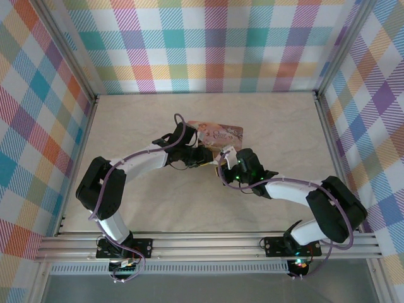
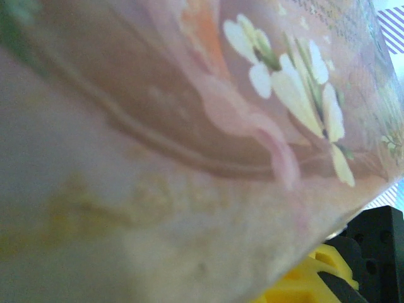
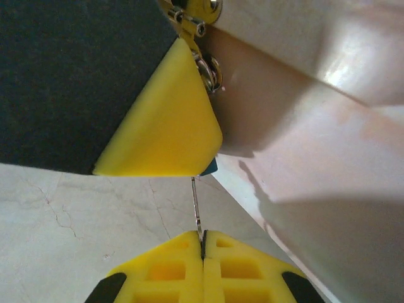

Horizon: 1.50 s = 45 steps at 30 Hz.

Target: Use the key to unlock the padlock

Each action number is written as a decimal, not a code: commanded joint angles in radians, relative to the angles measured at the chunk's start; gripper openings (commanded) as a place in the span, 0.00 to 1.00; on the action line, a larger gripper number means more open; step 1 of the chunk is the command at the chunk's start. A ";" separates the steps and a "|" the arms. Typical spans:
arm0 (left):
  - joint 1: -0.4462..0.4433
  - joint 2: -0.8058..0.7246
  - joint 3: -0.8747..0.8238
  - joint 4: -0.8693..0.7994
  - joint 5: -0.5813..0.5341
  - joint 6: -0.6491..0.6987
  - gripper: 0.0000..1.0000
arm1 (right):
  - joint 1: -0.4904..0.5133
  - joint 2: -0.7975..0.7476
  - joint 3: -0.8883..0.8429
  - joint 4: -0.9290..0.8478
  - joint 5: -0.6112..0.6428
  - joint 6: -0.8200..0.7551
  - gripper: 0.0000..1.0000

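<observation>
top: left tool (image 1: 191, 153) and right tool (image 1: 225, 158) meet at one pink tin (image 1: 219, 134) above the surface (image 1: 126, 126) | left wrist: tin close up, tool spread or pinching: cannot tell | right wrist: tool pinching one key (image 3: 196, 205), tip at one padlock (image 3: 210, 166), a blue sliver beside the tin | risk: thin key could slip or bend if twisted off-axis

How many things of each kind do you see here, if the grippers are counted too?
pink tin: 1
blue padlock: 1
key: 1
grippers: 2 (left gripper, right gripper)
Total: 5
</observation>
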 commanded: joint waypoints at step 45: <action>-0.005 -0.045 0.035 0.008 0.045 -0.042 0.11 | 0.007 0.005 -0.069 0.212 0.024 0.047 0.00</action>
